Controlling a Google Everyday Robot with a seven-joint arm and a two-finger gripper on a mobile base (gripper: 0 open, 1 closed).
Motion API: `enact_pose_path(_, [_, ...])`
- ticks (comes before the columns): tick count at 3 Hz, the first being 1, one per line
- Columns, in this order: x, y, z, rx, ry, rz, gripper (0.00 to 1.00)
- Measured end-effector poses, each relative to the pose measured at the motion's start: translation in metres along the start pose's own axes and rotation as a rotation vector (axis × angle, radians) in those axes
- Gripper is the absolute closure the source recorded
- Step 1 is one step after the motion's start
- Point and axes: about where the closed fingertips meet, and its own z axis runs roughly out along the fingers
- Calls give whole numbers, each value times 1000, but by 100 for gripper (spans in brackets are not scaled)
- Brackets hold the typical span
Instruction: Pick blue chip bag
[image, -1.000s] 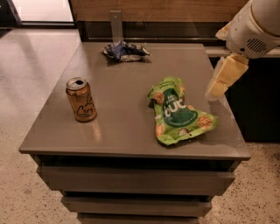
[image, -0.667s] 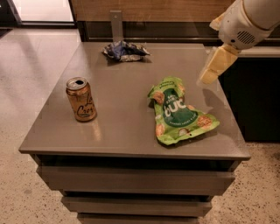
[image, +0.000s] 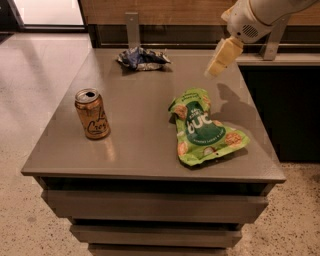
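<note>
The grey tabletop (image: 140, 135) carries three things, all well apart. The green snack bag (image: 202, 127) lies flat at front right. The hand (image: 221, 57) hangs above the back right, carrying nothing, fully open. The soda can (image: 92, 114) stands upright at left, opened, contents unseen. The blue chip bag (image: 142, 58) lies crumpled at the back edge, probably empty.
</note>
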Motion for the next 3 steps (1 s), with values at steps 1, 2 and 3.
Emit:
enact_pose_path(1, [0, 1, 0, -1, 1, 0, 0])
enact_pose_path(2, [-4, -12, 15, 10, -36, 4, 0])
enact_pose_path(3, [-16, -34, 48, 6, -82, -18, 0])
